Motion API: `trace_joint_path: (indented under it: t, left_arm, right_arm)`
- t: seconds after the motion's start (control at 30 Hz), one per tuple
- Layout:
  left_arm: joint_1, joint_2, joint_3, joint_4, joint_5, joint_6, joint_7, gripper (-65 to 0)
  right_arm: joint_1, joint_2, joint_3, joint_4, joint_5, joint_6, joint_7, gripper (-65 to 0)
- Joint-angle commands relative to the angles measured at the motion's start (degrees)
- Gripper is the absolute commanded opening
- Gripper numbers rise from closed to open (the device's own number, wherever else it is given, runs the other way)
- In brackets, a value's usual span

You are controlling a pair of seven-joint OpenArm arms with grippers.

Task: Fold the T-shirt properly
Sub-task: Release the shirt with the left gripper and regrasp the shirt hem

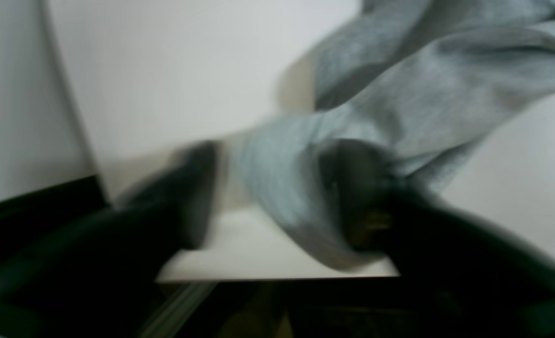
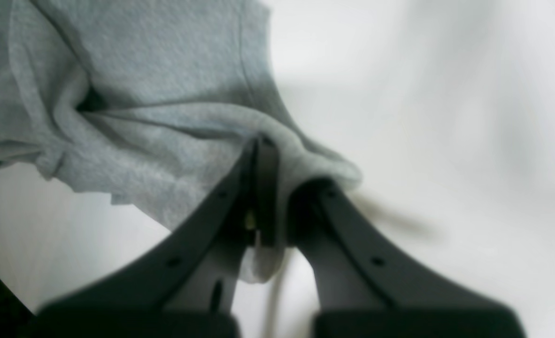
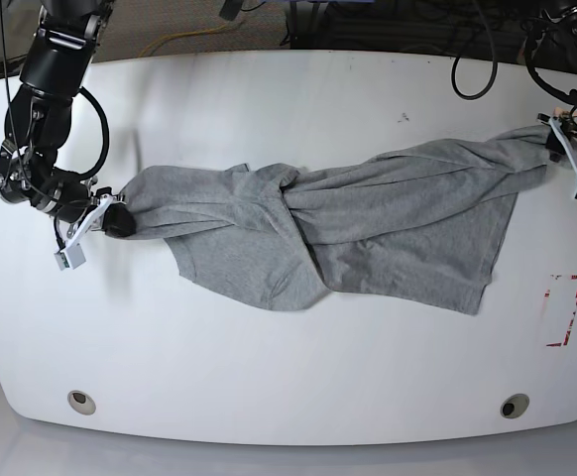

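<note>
Across white surface (image 3: 288, 397): grey T-shirt (image 3: 368, 228) stretched, twisted mid-span. Right pincer (image 2: 277, 188) clamped on one end; left pincer (image 1: 277, 197) spread, blurred, seemingly with fabric between its fingers.

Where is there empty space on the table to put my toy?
The white table is bare behind the heather-grey cotton T-shirt and in front of it, down to the two round holes. The middle band is crowded: shirt stretched between the left hand and right hand.
</note>
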Motion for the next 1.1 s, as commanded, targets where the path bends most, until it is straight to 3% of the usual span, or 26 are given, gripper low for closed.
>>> trace_joint_path:
  t: [0.0, 0.13, 0.27, 0.33, 0.43, 0.6, 0.7, 0.83, 1.07]
  left_arm:
    - [0.82, -1.01, 0.28, 0.77, -0.65, 0.12, -1.31, -15.3]
    - [0.56, -1.01, 0.54, 1.29, -3.02, 0.12, -1.14, -17.1]
    - [-2.35, -1.28, -0.34, 1.29, -12.25, 0.12, -1.14, -17.6]
    - [-5.6, -1.28, -1.22, 0.85, -13.92, 0.12, -1.05, -17.8]
    - [-11.22, -1.01, 0.45, -0.38, -12.61, 0.12, -0.17, -17.5]
    - [-21.33, -0.93, 7.22, -8.64, -8.47, 5.7, 0.97, -17.5]
    - [-26.78, -0.93, 8.45, -16.64, -7.42, 6.23, 0.53, -17.6]
    - [-31.8, -0.93, 9.6, -25.78, -7.51, 6.23, -2.55, -17.8]
    - [-36.1, -1.19, 16.54, -38.62, -7.51, 6.32, -12.66, -17.6]
  right_arm:
    - [0.25, 1.2, 0.31, 1.91, 0.94, 0.1, 2.52, -65.0]
    - [-0.28, 1.02, 0.31, 3.84, 0.85, 0.01, 3.13, -65.0]
    - [-0.28, -0.12, 0.31, 4.9, 0.5, 0.01, 3.13, -65.0]
    - [-0.28, -0.39, 0.31, 4.9, 0.59, 0.01, 3.13, -65.0]
    - [-0.19, -0.39, 0.31, 4.9, 0.59, -0.08, 3.13, -65.0]
    - [-0.19, -0.47, 0.31, 4.9, 0.85, -0.08, 3.22, -65.0]
    - [-0.19, -0.47, 0.31, 4.9, 0.85, -0.08, 3.22, -65.0]
    - [-0.19, -0.47, 0.31, 4.9, 0.85, -0.08, 3.22, -65.0]
    - [-0.1, -0.47, 0.31, 4.9, 0.85, -0.08, 3.31, -65.0]
